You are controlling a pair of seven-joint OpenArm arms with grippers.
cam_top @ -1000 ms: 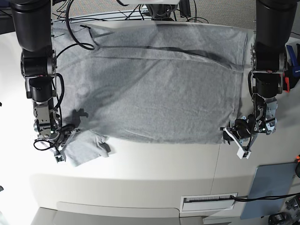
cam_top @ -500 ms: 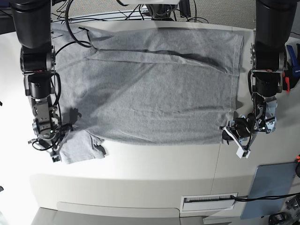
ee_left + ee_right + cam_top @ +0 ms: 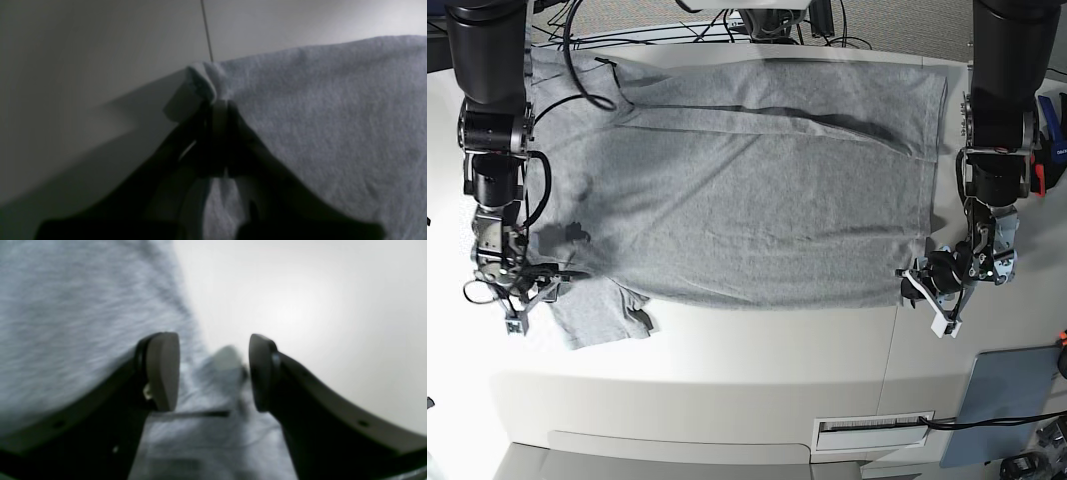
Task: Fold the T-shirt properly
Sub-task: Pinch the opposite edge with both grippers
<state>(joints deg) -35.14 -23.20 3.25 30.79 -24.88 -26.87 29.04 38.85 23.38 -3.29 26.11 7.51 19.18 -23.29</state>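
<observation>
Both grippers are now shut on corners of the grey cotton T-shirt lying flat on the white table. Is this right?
Not quite. Only the left gripper is shut on a corner of the grey cotton T-shirt. The right wrist view shows the right gripper open, its fingers apart with the cloth lying loose between them. The shirt does lie flat on the white table.

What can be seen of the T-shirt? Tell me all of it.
The T-shirt is heather-grey, soft knit cotton by its look, spread mostly flat across the white table, plain side up, with a long crease near its far edge. One short sleeve lies rumpled at the near corner. The left gripper has its jaws shut on a bunched corner of the hem. The right gripper stands over the sleeve with jaws open, gripping nothing.
</observation>
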